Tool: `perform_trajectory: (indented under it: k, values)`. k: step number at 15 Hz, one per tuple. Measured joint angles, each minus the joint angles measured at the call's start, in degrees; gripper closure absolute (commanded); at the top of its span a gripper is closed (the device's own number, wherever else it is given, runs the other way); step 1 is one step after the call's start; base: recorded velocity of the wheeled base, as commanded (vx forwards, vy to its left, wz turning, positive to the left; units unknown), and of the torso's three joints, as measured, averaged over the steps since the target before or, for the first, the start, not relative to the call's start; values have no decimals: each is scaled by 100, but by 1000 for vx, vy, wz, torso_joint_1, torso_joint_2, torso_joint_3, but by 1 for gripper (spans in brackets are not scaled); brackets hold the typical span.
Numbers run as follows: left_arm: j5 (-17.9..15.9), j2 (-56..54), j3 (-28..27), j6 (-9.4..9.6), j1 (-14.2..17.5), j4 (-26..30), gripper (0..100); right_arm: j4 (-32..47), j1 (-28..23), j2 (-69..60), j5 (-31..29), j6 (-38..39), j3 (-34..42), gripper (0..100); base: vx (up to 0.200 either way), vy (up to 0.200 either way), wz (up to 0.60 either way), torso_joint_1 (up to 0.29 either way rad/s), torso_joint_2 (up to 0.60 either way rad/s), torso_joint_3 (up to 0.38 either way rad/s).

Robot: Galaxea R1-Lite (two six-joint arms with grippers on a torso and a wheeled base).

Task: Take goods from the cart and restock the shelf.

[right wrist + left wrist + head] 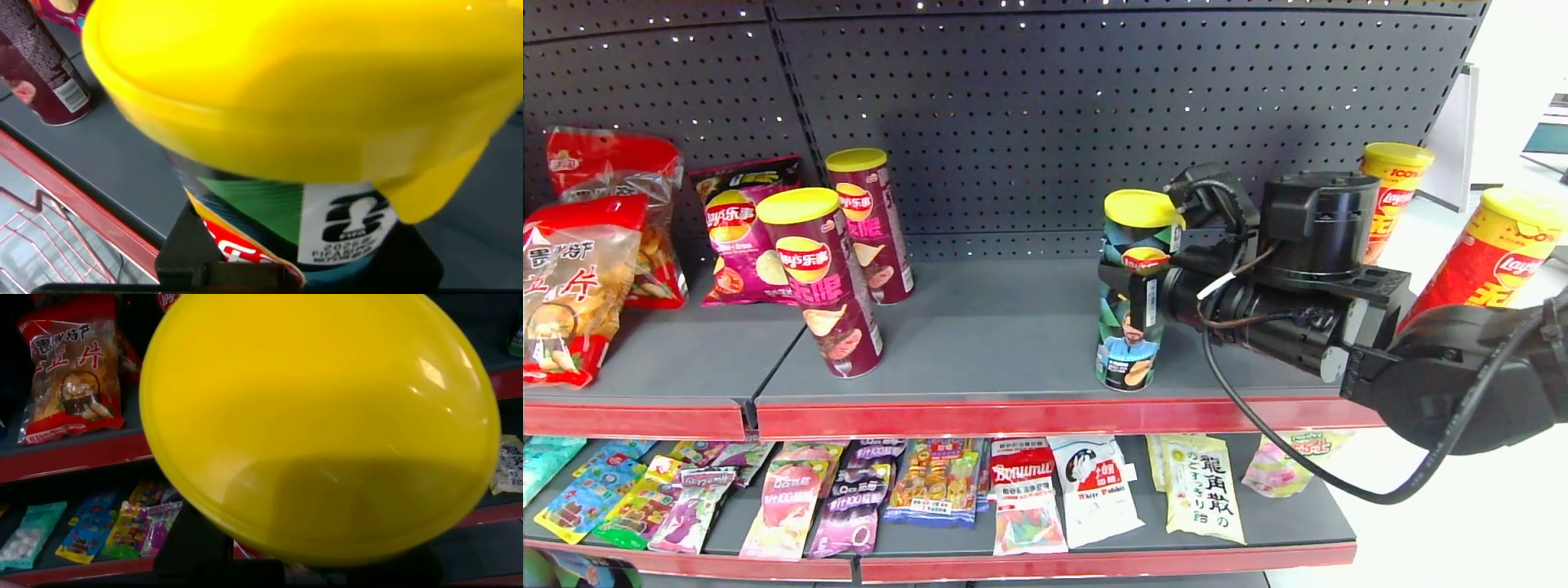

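Right gripper is clasping the green chip can, which is standing centre-right near the front of the upper shelf; a finger snagging on release is probably risking tipping it off.

Head camera stands back, looking forward and down at the shelf front. Right wrist camera sits tight over the green can, with a purple can beyond it, and the head camera sees both. Left wrist camera hugs a yellow lid and shares the red bag far left of the green can.
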Motion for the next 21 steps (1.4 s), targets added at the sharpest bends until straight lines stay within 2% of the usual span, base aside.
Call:
perform_trajectory:
  k: [7, 8, 16, 21]
  values:
    - [5, -2, -11, -2, 1, 0, 100, -9, 174, -18, -358, -13, 122, 100, 0, 0, 0, 0, 0, 0]
    - [2, -2, -12, -2, 1, 0, 100, -6, 184, -18, -373, -13, 116, 0, 0, 0, 0, 0, 0, 0]
    - [2, -11, -22, -2, 1, -10, 100, 2, 417, -336, -734, 35, 491, 0, 0, 0, 0, 0, 0, 0]
    - [-17, -11, -12, -5, 1, -10, 100, -9, 551, -1312, -912, 133, 1641, 0, 0, 0, 0, 0, 0, 0]
